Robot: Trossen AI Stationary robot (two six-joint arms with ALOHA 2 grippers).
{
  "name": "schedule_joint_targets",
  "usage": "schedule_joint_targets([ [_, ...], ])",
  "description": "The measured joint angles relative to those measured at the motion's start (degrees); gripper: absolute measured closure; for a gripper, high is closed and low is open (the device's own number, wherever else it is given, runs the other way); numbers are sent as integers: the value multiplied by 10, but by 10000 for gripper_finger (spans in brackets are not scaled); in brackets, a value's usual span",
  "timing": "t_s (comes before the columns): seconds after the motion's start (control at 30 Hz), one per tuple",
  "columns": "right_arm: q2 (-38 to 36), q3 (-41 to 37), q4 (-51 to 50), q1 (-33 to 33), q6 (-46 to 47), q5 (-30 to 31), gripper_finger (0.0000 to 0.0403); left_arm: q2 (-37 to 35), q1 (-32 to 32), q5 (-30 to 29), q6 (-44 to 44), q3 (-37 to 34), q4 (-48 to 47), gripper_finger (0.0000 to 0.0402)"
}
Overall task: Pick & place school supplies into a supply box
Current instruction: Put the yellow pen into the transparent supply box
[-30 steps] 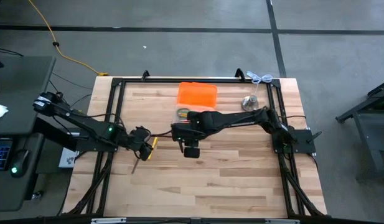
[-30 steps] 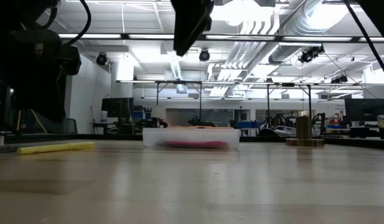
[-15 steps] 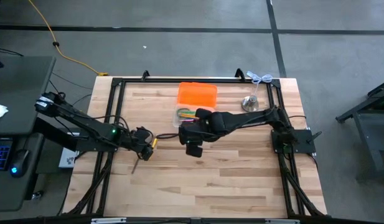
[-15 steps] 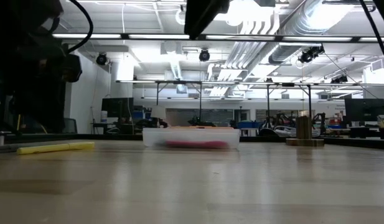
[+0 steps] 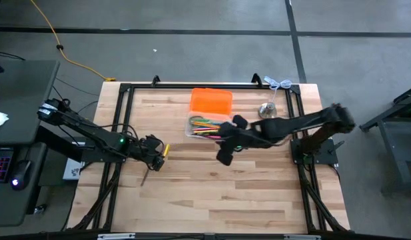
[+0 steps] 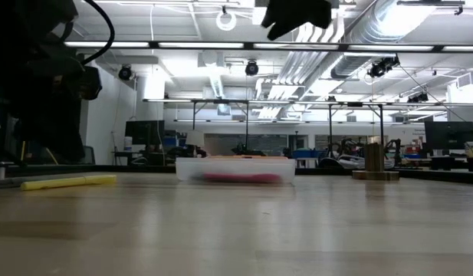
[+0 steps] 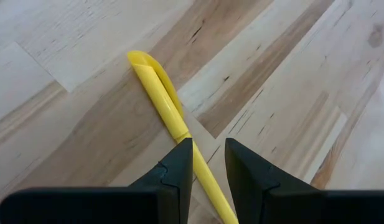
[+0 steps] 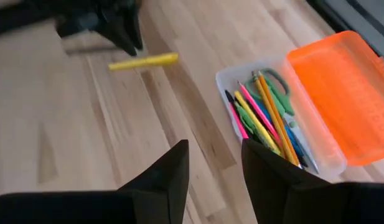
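The supply box's clear tray (image 5: 205, 125) stands on the table's far middle, its orange lid (image 5: 210, 101) open behind it. In the right wrist view the tray (image 8: 238, 81) holds several pens, pencils and green-handled scissors (image 8: 276, 84). My right gripper (image 5: 224, 159) (image 8: 215, 149) hangs open and empty just near-right of the box. A yellow marker (image 5: 164, 151) (image 6: 67, 182) lies flat on the table at the left. My left gripper (image 5: 156, 156) (image 7: 208, 146) hovers over its near end, narrowly open, a finger on either side of it (image 7: 167, 106).
A thin dark pencil (image 5: 145, 177) lies on the table near-left of my left gripper. The silvery bell-like object (image 5: 267, 110) (image 6: 374, 161) stands right of the box. A black frame (image 5: 192, 86) borders the tabletop. Bare wood spreads across the near half.
My right gripper has pulled back from in front of the box toward the table's right edge and risen, staying open; the tray's contents now show in the high view. The left arm and the yellow marker have kept still.
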Motion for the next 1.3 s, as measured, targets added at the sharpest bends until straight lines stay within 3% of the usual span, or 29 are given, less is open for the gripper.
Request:
schedule_joint_targets([
  [0.3, -198, -242, 213, 19, -1, 60, 279, 0, 0, -3, 1, 0, 6, 280],
  [0.77, -472, -572, 550, 19, -3, 60, 279, 13, 0, -30, 2, 0, 9, 280],
  [1.03, -524, -670, 693, 19, -3, 19, 279, 66, 0, -9, -30, -1, 14, 280],
  [1.3, -522, -688, 722, 18, -3, 19, 279, 84, 3, 2, -32, -1, 48, 280],
])
